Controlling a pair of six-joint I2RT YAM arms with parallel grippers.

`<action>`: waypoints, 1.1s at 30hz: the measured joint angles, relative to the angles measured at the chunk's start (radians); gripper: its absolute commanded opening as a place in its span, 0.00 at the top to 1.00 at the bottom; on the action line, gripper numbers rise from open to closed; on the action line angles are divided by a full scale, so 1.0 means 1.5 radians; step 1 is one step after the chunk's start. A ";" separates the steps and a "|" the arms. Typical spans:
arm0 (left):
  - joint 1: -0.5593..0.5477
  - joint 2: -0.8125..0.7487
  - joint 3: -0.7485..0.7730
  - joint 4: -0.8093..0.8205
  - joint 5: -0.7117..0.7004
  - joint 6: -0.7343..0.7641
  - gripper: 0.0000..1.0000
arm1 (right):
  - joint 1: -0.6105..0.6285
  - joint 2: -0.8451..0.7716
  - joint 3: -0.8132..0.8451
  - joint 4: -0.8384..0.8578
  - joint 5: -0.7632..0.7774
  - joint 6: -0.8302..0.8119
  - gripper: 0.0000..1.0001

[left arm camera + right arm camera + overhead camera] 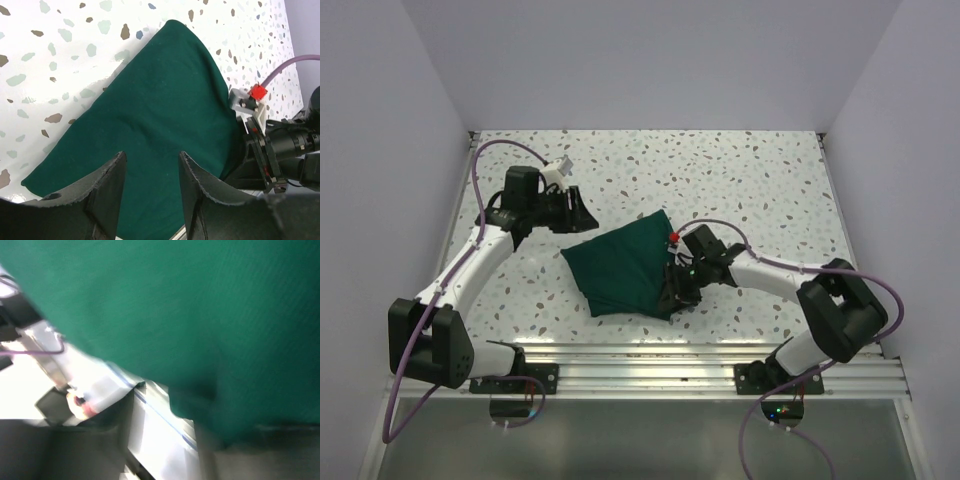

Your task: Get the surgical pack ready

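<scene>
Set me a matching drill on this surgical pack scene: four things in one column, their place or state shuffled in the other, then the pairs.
Things:
1. green cloth
2. left gripper
3. right gripper
4. red part

Places or states:
A. at the cloth's near right edge
B. small, mounted just behind the right gripper
C. folded bundle lying on the speckled table
D. jaws apart, nothing between them

Pairs: 1-C, 2-D, 3-A, 4-B
</scene>
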 measured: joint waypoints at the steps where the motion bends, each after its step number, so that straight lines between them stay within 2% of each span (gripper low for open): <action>1: 0.000 0.000 0.000 0.001 0.002 0.000 0.51 | 0.009 -0.005 0.000 0.007 -0.001 0.004 0.83; 2: 0.000 0.001 0.000 0.001 0.005 0.000 0.51 | 0.017 -0.011 0.000 0.013 -0.004 0.008 0.96; 3: 0.000 0.002 0.000 0.001 0.006 0.000 0.51 | 0.021 -0.016 0.001 0.015 -0.005 0.016 1.00; 11: 0.000 0.011 0.001 0.001 0.009 0.000 0.53 | 0.025 -0.056 0.067 -0.012 -0.034 0.052 1.00; 17: -0.001 0.017 0.009 0.001 0.010 0.000 0.49 | 0.024 -0.100 0.156 -0.054 -0.080 0.055 1.00; 21: -0.005 0.032 0.030 0.001 0.007 0.003 0.48 | 0.025 -0.094 0.107 -0.074 -0.117 0.047 1.00; 26: -0.018 0.034 0.035 0.001 0.007 0.007 0.46 | 0.040 -0.020 0.035 -0.087 -0.128 0.031 0.97; 33: -0.045 0.060 0.043 -0.021 0.006 0.038 0.47 | 0.064 0.050 0.052 -0.118 -0.133 -0.011 0.96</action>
